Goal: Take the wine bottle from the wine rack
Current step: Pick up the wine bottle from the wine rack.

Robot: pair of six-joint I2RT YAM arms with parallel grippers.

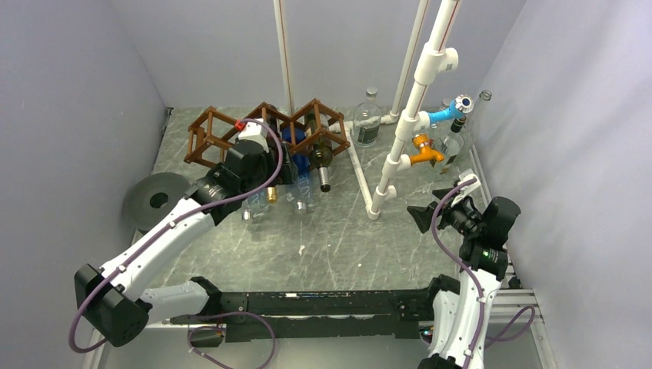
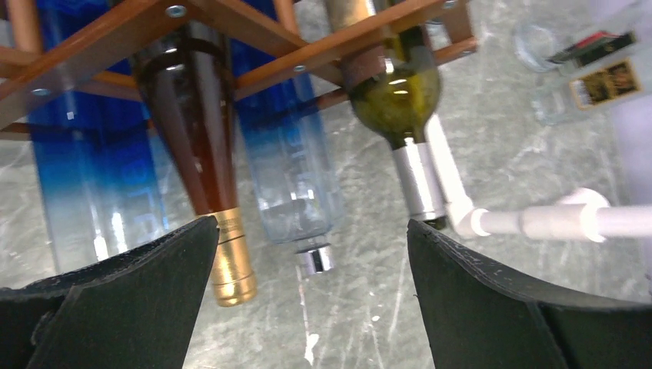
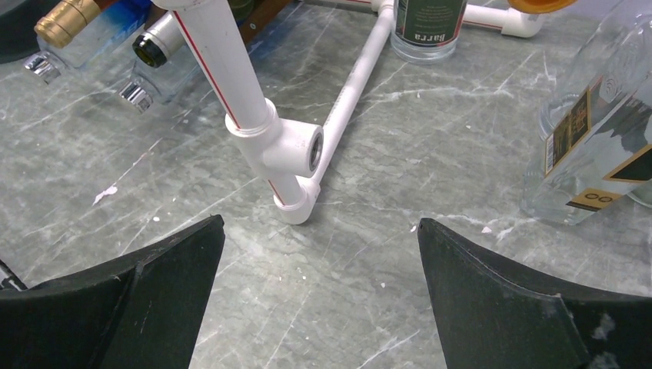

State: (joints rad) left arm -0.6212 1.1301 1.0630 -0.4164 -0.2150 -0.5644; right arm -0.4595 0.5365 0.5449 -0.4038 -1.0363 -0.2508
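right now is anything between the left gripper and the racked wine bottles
nothing visible. the open left gripper faces the brown bottle and green bottle poking from the wine rack; a white pipe lies beside the green one.

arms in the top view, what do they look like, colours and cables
The left arm and right arm both have white link shells joined by bulky black joints. A purple cable loops loosely along each one. The jaws are matte black, broad wedges that taper to a point.
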